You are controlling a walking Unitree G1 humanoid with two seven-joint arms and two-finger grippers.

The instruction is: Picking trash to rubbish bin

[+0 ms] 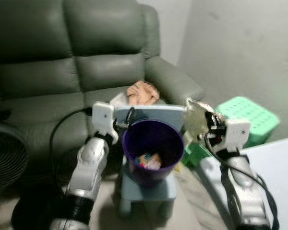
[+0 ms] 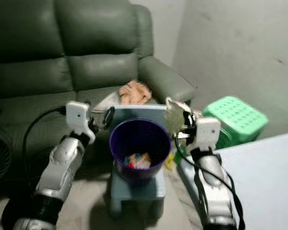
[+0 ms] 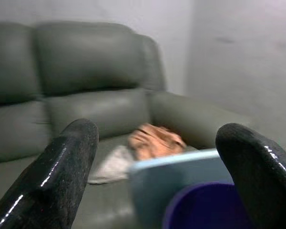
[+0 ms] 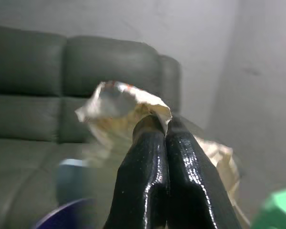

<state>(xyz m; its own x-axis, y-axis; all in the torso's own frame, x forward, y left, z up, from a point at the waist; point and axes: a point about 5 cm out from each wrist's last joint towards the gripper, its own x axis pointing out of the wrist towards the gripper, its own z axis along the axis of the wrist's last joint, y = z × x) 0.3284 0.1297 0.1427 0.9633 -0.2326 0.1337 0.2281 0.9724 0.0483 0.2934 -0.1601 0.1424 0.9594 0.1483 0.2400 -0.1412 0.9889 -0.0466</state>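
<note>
Crumpled wrapper held just beside the rim of the purple bin.

The wrapper [image 1: 196, 116] is pinched in the closed jaws of the right gripper [image 1: 205, 125], at the right side of the bin [image 1: 153, 149], which stands on a small blue stool [image 1: 149, 191] before the green sofa [image 1: 62, 72]. The left gripper [image 1: 126, 120] has its jaws open and empty at the bin's left rim.

We see a grey-green sofa [image 1: 62, 62], a purple bin [image 1: 153, 151] on a pale blue stool [image 1: 149, 189], a green crate [image 1: 249, 117] patterned with small holes, a cream wrapper [image 4: 119, 107] between 2 glossy black fingers [image 4: 148, 181], and peach cloth [image 1: 143, 92].
</note>
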